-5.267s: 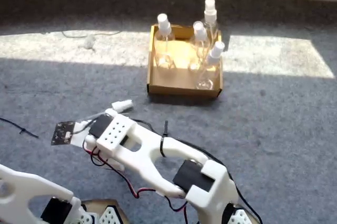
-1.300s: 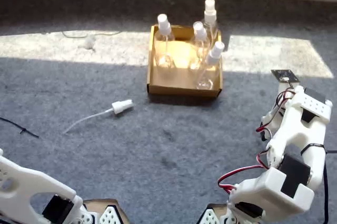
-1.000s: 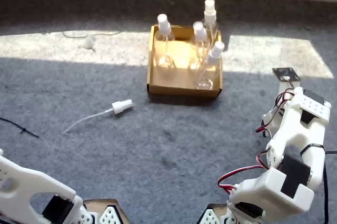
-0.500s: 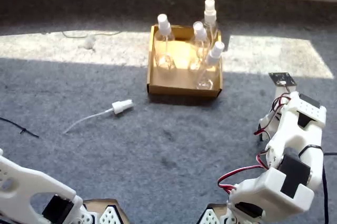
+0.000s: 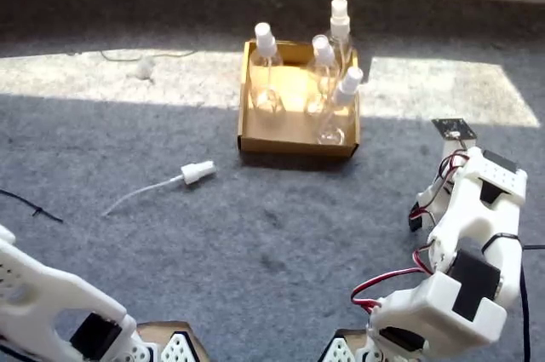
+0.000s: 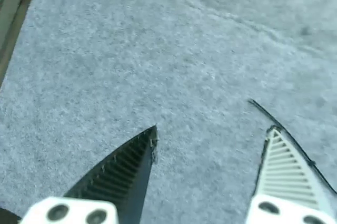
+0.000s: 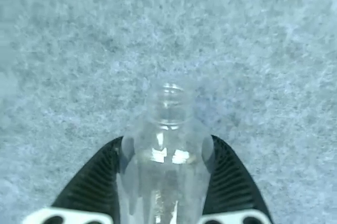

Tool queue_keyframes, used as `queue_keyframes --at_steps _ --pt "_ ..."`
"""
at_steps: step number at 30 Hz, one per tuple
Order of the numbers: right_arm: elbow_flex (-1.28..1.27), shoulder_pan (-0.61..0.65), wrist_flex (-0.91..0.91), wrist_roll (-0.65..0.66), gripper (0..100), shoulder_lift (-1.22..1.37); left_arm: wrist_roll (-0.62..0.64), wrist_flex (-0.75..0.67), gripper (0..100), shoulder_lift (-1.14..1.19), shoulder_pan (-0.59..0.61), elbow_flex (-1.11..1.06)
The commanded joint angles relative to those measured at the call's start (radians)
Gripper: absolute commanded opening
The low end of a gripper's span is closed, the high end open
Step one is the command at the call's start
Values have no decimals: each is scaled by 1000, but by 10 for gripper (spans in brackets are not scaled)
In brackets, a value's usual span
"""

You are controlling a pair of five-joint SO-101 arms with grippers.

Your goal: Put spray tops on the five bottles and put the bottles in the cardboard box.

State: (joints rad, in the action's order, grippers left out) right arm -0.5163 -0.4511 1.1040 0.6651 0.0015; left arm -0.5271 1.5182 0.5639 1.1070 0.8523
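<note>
In the right wrist view my right gripper (image 7: 167, 143) is shut on a clear bottle (image 7: 166, 156) with no top, its open neck pointing away over grey carpet. In the high view the right arm (image 5: 475, 209) is folded at the right, in front of the box's right side. A loose white spray top (image 5: 197, 172) with its thin tube lies on the carpet, left of the box's front. The cardboard box (image 5: 294, 147) holds several capped bottles (image 5: 266, 72). My left gripper (image 6: 211, 132) is open above bare carpet.
The left arm's white body (image 5: 38, 290) sits at the lower left corner. A thin black cable (image 5: 30, 207) lies at the left and shows by the left gripper's white finger (image 6: 259, 109). A small white object with a cord (image 5: 143, 66) lies left of the box's back part.
The right arm has swung from beside the loose spray top over to the right side, then edged slightly left. The left arm's body has risen a little at the lower left.
</note>
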Motion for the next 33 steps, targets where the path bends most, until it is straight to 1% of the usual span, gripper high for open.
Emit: queue_keyframes --at_steps 1,4,6,8,11,13,15,19,21,24,27,31,33 --pt "53 62 12 -3 4 -133 -44 258 299 -168 -176 107" --pt "-15 125 8 -3 4 -266 -46 265 298 -260 -326 27" --pt "-91 177 -28 -3 4 -364 -55 265 298 -329 -447 -81" --pt "-189 228 -84 -2 4 -467 -112 264 290 -406 -585 -222" --pt "-321 292 -133 -6 4 -591 -256 261 252 -498 -797 -447" --pt "-389 317 -136 -9 4 -662 -319 189 250 -532 -894 -572" --pt "-444 334 -131 -9 4 -727 -325 69 250 -536 -961 -670" --pt "-536 366 -131 -9 4 -822 -330 -137 258 -499 -1064 -826" --pt "-576 367 -131 -5 4 -860 -330 -210 278 -470 -1099 -869" --pt "-618 367 -131 -3 4 -905 -330 -288 281 -412 -1133 -908" --pt "-642 367 -131 -2 4 -932 -330 -330 281 -331 -1139 -898" --pt "-653 367 -131 -2 4 -946 -330 -330 280 -226 -1132 -851" --pt "-651 367 -131 -2 4 -946 -330 -331 280 -186 -1109 -839"
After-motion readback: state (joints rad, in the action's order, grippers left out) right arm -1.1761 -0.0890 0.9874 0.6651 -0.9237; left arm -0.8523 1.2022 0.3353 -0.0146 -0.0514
